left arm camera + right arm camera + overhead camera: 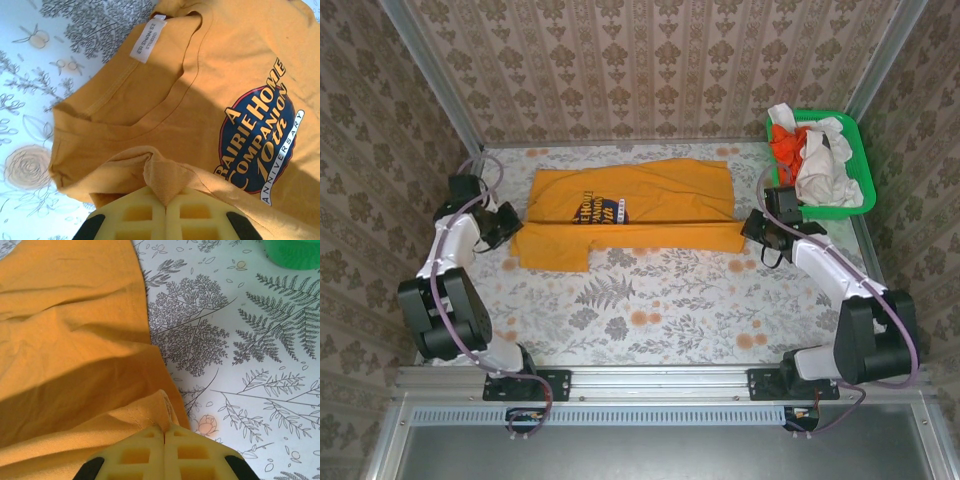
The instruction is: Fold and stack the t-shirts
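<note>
Mustard t-shirt (660, 212), one; red-orange t-shirt (784, 148), one

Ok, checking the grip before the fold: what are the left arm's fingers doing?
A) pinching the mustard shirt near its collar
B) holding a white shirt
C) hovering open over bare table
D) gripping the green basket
A: in the left wrist view the left fingers are closed on a bunched fold of the mustard t-shirt, close to its collar.
</note>
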Robot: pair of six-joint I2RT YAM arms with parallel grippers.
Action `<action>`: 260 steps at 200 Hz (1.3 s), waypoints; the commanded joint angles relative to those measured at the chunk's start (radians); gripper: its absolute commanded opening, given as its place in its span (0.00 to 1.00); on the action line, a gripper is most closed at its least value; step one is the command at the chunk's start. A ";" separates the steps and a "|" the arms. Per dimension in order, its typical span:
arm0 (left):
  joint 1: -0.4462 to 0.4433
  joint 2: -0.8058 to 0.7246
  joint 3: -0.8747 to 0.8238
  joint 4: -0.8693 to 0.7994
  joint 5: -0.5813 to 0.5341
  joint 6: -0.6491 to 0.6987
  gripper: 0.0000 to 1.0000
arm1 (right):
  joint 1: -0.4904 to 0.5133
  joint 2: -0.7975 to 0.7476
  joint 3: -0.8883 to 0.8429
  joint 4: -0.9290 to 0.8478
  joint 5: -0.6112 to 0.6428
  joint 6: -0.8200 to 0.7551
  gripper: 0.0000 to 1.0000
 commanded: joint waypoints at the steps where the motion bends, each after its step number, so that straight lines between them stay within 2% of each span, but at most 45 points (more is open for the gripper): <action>1: -0.016 0.038 0.064 0.017 -0.052 0.020 0.00 | -0.021 0.042 0.036 0.004 0.073 -0.015 0.00; 148: -0.024 0.264 0.208 0.055 -0.074 0.044 0.00 | -0.045 0.265 0.145 0.062 0.089 -0.018 0.00; 187: -0.023 0.296 0.228 0.059 -0.077 0.046 0.00 | -0.047 0.298 0.172 0.094 0.031 -0.053 0.00; 248: -0.016 0.325 0.226 0.088 -0.068 0.032 0.00 | -0.046 0.408 0.299 0.029 0.003 -0.093 0.00; 256: -0.017 0.333 0.229 0.094 -0.062 0.026 0.05 | -0.046 0.417 0.308 0.032 0.001 -0.098 0.04; 260: -0.017 0.337 0.232 0.099 -0.057 0.026 0.11 | -0.046 0.420 0.311 0.034 -0.002 -0.101 0.09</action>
